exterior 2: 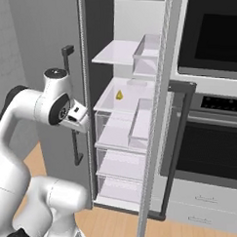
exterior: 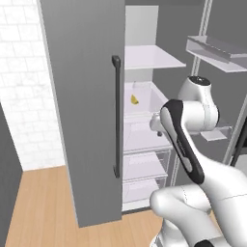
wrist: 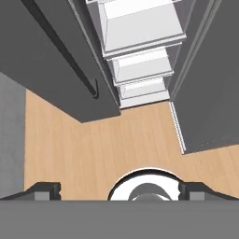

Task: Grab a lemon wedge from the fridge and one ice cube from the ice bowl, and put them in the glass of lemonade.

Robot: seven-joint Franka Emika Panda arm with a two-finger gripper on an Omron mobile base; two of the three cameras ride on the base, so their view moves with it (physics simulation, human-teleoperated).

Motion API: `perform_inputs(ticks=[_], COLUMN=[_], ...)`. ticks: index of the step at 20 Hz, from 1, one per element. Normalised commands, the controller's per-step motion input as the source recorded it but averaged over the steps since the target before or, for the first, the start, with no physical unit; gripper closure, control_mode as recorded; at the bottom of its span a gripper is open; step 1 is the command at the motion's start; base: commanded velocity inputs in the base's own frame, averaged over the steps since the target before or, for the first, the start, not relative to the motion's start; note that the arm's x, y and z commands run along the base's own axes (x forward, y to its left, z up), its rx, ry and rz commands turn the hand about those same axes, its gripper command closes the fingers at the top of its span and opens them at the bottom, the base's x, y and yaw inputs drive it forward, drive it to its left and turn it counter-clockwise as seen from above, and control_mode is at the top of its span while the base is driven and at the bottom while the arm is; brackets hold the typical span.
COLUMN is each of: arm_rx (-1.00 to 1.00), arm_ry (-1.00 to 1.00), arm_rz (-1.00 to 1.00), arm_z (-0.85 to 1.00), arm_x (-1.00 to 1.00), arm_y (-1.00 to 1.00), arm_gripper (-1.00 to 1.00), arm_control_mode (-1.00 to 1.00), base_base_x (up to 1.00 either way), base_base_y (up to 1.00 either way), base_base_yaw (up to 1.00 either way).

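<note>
Two doors: both stand swung open on the tall matte grey fridge (exterior: 87, 111), each with a long dark vertical bar handle (exterior: 116, 116); white shelves and clear drawers (exterior 2: 119, 164) show between them.
Progress: early, by my reading. The fridge is opened, but nothing is picked up yet; the lemon, the ice cube and both drops into the drink are all left to do.
Lemon wedge: the tiny bright yellow wedge-shaped piece of lemon (exterior: 134, 100) lies on a white middle shelf (exterior 2: 136, 99) inside the fridge, toward the back, apart from everything else on it.
Its pointing: in the right base view it looks like a small peak, narrow end up and broad base on the shelf (exterior 2: 119, 95); in the left base view it reads as a short curved sliver whose long axis slants from upper left to lower right. It is too small to say more firmly.
Gripper: the white arm's two-finger gripper (wrist: 119, 190) is at the fridge opening, well short of the wedge, aimed down at the tan wooden floor (wrist: 98, 149) in front of the lower drawers.
Jaws: spread fully apart, nothing between them.
Next, as I judge it: the hand has to rise and turn in toward the middle shelf before it can close on the wedge.
</note>
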Motion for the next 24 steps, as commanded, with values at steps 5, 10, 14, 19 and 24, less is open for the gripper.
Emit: perform_inputs(ticks=[5, 10, 14, 19, 24], arm_rx=[0.0, 0.0, 0.0, 0.0, 0.0], arm_ry=[0.0, 0.0, 0.0, 0.0, 0.0], arm_rz=[0.0, 0.0, 0.0, 0.0, 0.0], arm_z=[0.0, 0.0, 0.0, 0.0, 0.0], arm_x=[0.0, 0.0, 0.0, 0.0, 0.0], arm_y=[0.0, 0.0, 0.0, 0.0, 0.0], arm_gripper=[-1.0, -1.0, -1.0, -1.0, -1.0], arm_control_mode=[1.0, 1.0, 1.0, 1.0, 1.0], base_base_x=[0.53, 0.38, 0.28, 0.37, 0.66], base_base_y=[-0.02, 0.0, 0.11, 0.0, 0.0], base_base_yaw=[-0.14, -0.36, -0.13, 0.03, 0.07])
